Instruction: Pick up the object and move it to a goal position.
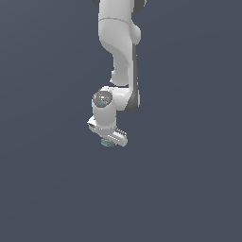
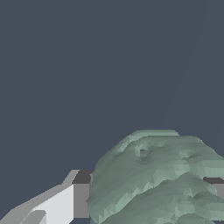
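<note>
The object is a pale grey-green, roundish lump with ridged layers. In the wrist view it fills the space between my two fingers, with one finger pad against one side and the other pad against the opposite side. My gripper is shut on it. In the exterior view the white gripper hangs below the arm, and only a small green edge of the object shows under the fingers. I cannot tell whether it touches the floor.
A plain dark blue-grey floor lies all around. The white arm comes down from the top of the exterior view. No other objects show.
</note>
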`<state>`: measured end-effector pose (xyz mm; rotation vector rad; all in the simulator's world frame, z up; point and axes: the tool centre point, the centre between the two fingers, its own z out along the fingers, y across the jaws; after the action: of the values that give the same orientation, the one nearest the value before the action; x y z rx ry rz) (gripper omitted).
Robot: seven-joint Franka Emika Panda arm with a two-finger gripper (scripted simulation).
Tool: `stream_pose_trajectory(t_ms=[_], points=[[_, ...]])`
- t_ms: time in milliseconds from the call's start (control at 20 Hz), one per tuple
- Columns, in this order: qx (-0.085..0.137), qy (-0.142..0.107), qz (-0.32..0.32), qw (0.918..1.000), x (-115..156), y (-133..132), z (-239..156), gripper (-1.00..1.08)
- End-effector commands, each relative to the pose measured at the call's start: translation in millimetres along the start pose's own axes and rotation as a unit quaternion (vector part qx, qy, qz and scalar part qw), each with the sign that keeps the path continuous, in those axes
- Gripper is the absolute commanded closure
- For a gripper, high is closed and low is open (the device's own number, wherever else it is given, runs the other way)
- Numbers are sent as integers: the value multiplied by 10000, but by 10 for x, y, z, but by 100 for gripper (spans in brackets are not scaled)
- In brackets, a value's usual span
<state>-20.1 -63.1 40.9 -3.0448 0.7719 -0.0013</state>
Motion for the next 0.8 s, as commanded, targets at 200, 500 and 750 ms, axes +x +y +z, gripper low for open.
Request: stream_pose_trajectory(t_ms=[200, 500, 750], points=[[-1, -3, -2, 10000, -13, 4, -61, 108], [-1, -3, -2, 10000, -52, 24, -305, 108], [2, -5, 0, 10000, -104, 58, -659, 108]])
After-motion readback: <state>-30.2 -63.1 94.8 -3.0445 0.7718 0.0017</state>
